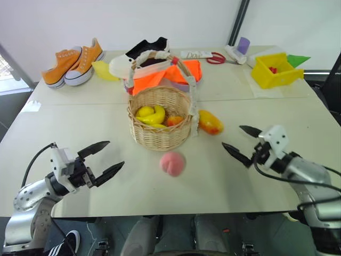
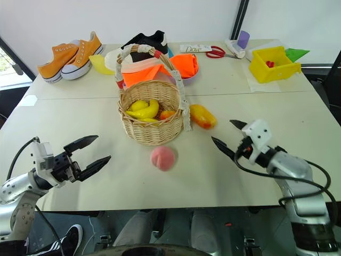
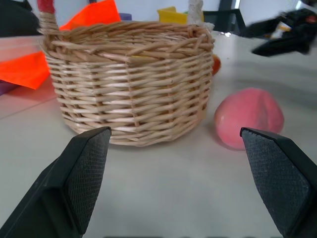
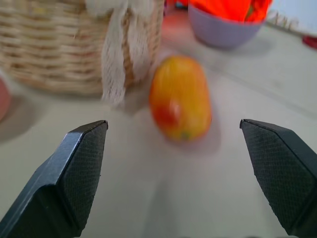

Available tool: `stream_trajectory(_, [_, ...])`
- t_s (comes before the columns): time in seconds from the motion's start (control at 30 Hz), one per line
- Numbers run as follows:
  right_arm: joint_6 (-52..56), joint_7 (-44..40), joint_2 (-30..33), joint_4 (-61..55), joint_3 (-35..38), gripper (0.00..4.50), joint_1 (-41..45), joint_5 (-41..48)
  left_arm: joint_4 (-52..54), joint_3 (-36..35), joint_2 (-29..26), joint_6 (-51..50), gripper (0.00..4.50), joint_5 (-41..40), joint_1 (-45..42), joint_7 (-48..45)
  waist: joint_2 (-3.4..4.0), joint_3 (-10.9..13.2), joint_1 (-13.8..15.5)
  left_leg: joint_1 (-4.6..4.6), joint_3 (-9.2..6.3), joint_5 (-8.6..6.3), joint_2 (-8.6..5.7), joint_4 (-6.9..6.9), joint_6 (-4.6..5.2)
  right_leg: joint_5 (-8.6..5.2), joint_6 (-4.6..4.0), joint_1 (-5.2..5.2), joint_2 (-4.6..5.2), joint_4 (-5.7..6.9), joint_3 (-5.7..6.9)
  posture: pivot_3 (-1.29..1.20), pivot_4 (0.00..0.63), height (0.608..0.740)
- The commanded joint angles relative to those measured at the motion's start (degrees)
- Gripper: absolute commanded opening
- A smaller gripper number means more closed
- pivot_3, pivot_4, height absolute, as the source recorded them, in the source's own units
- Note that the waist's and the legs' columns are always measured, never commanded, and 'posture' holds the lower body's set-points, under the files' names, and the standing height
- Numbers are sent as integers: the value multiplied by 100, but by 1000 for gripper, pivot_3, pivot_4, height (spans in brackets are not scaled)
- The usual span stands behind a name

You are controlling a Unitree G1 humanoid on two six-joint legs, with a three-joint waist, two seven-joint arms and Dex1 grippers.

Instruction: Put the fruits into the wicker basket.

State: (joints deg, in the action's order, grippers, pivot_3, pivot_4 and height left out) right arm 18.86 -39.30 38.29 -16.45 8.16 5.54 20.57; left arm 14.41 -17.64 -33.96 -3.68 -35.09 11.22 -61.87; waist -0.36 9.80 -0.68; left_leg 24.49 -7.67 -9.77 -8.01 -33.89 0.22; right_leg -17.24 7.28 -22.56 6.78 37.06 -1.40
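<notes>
A big pale table (image 1: 80,114) is standing in front of a white wall. The left gripper (image 1: 103,158) is hovering low over the near left part of the table. Its two black fingers are standing wide apart, and nothing is sitting between them. The right gripper (image 1: 242,142) is hovering over the near right part. Its fingers are standing wide apart too, and it is holding nothing.

The wicker basket (image 1: 160,120) is sitting between the two grippers and a bit farther away. Its tall handle is arching over it. Yellow bananas (image 1: 151,115) and a small orange fruit (image 1: 173,120) are lying inside the basket.

The pink peach (image 1: 172,163) is lying on the table just in front of the basket, between the two grippers. In the left wrist view it is sitting ahead of the left gripper, near the basket. The mango (image 1: 210,122) is lying just beside the basket, on the side nearer the right gripper. In the right wrist view it is sitting straight ahead between the open fingers, not touching them.

Far behind the basket, orange shoes (image 1: 73,63), a bright orange cloth (image 1: 160,80), red scissors (image 1: 216,58) and a yellow box (image 1: 272,72) are resting on the table.
</notes>
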Motion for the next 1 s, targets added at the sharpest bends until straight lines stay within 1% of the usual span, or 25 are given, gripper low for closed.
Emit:
stream_trajectory(0.03, [542, 192, 71, 74, -377, 4457, 714, -295, 292, -24, -138, -24, 4500, -75, 46, -87, -1, 0, 3, 2, 0, 0, 0, 1, 0, 0, 0, -2, -1, -5, 2, 0, 150, 740])
stream_trajectory(0.1, [828, 334, 59, 312, -591, 4457, 1122, -522, 318, -23, -139, -26, 4500, -81, 66, -72, -1, 0, 7, 5, 0, 0, -1, 4, 1, 0, 1, -6, 0, -8, 3, 0, 150, 740])
stream_trajectory(0.17, [1036, 268, 98, 535, -838, 4457, 1419, -673, 356, -7, -100, -12, 4500, -77, 103, -26, -2, 0, 24, 7, -2, -1, -1, 6, 2, 1, 1, -9, 0, -8, 9, 0, 150, 740])
stream_trajectory(0.3, [1362, 81, 92, 900, -1150, 4457, 1860, -795, 370, 40, -27, 57, 4500, -27, 171, 51, -2, 1, 17, 9, -2, -2, -1, 9, 5, 1, 2, -12, 1, -8, 11, 0, 150, 740])
stream_trajectory(0.37, [1638, 68, 36, 1063, -1178, 4457, 2046, -754, 399, 33, -3, 53, 4500, -47, 202, 87, -2, 1, 9, 9, -2, -2, -1, 8, 6, 2, 3, -11, 0, -7, 11, 0, 150, 740])
stream_trajectory(0.53, [1519, 123, -139, 1666, -1424, 4457, 2450, -1070, 509, 35, 52, 52, 4500, -57, 304, 165, -2, 1, -7, 8, -2, -2, -1, 6, 5, 3, 2, -10, -1, -7, 11, 0, 150, 740])
stream_trajectory(0.67, [1550, 90, -300, 1979, -1478, 4457, 2458, -1152, 536, 34, 76, 63, 4500, -49, 325, 209, -2, 1, 2, 8, -2, -2, -1, 8, 5, 3, 2, -12, -1, -5, 12, 0, 150, 740])
stream_trajectory(0.73, [1342, 126, -359, 2142, -1508, 4457, 2475, -1281, 536, 48, 80, 69, 4500, -44, 319, 231, -2, 1, 5, 8, -2, -2, -2, 8, 5, 3, 3, -11, -1, -6, 11, 0, 150, 740])
stream_trajectory(0.83, [1242, 228, -542, 2277, -1358, 4457, 2638, -1241, 515, 69, 80, 71, 4500, -33, 283, 261, -1, 1, 1, 8, -2, -2, -3, 7, 5, 3, 3, -11, -1, -5, 11, 0, 150, 740])
stream_trajectory(1.0, [1064, 203, -557, 2338, -1349, 4457, 2705, -1316, 448, 84, 84, 78, 4500, -13, 209, 269, -1, 1, -5, 8, -2, -2, -2, 7, 5, 4, 4, -14, -2, -1, 11, 0, 150, 740])
